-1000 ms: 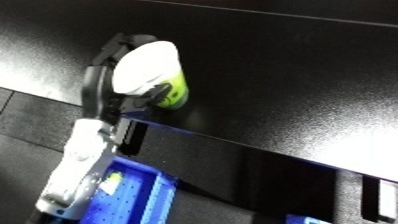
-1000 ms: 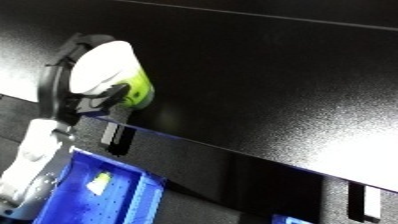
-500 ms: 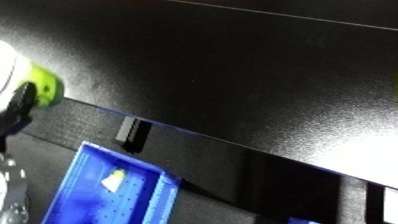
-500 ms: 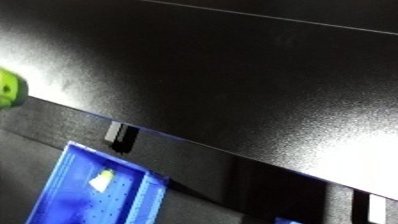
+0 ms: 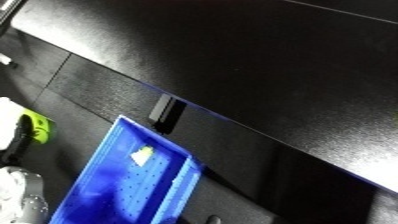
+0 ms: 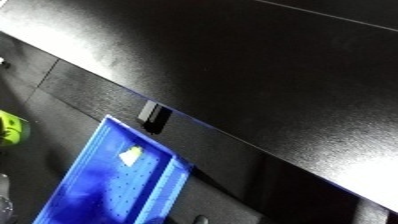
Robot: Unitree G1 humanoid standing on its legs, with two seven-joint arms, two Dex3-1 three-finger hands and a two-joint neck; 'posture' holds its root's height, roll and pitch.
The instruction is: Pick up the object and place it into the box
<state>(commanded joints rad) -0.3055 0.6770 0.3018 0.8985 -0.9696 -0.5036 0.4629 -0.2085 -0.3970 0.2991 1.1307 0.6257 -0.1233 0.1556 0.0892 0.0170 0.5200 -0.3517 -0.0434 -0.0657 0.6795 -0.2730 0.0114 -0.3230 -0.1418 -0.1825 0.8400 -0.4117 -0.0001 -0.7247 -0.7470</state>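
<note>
Object [image 5: 34,127] lower now, left of blue bin [image 5: 124,185].

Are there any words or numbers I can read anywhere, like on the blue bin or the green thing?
No text can be read in either view.
Blue plastic bin: a small pale sticker lies inside it, too blurred to read.
Lime-green and white object: no readable label shows.
Black table top: plain, no markings.

Green-and-white object [image 5: 27,131] cut off at left edge; dark gripper finger on it can be seen in the left view. Blue bin [image 5: 124,185] runs off the bottom edge.
</note>
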